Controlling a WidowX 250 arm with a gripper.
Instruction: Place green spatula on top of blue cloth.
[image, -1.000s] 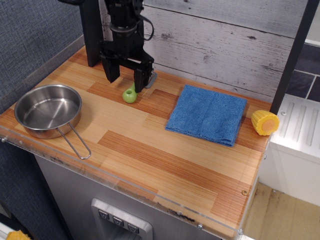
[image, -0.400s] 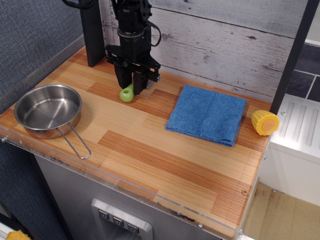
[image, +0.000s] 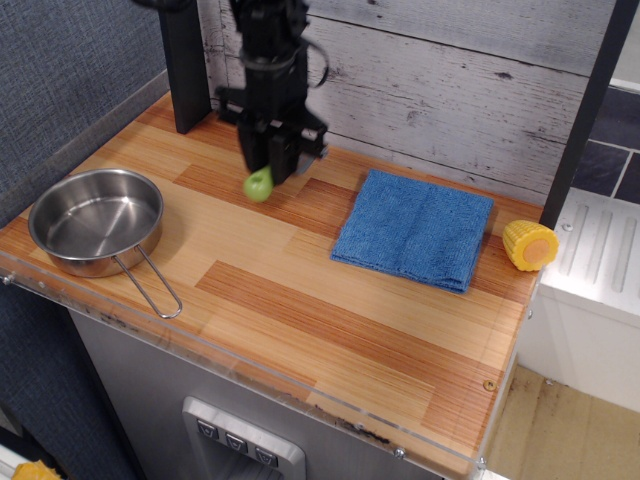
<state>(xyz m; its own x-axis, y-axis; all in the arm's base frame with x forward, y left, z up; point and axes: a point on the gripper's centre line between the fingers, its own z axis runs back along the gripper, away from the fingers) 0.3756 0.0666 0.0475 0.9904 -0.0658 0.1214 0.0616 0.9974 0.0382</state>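
Observation:
The green spatula (image: 259, 185) is at the back left of the wooden counter; only the lime-green handle end shows below the gripper, and the blade is mostly hidden behind the fingers. My black gripper (image: 273, 170) points down and is shut on the spatula's handle, holding it at or just above the counter. The blue cloth (image: 415, 228) lies flat to the right, about a hand's width from the spatula, with nothing on it.
A steel pan (image: 97, 218) with a wire handle sits at the front left. A yellow corn cob (image: 529, 245) lies at the right edge beside the cloth. A black post (image: 185, 60) and the plank wall (image: 450, 80) stand behind the gripper.
The gripper's fingers, open on either side of the spatula a second ago, have closed on its handle. The gripper and the green handle have since shifted slightly up and to the right.

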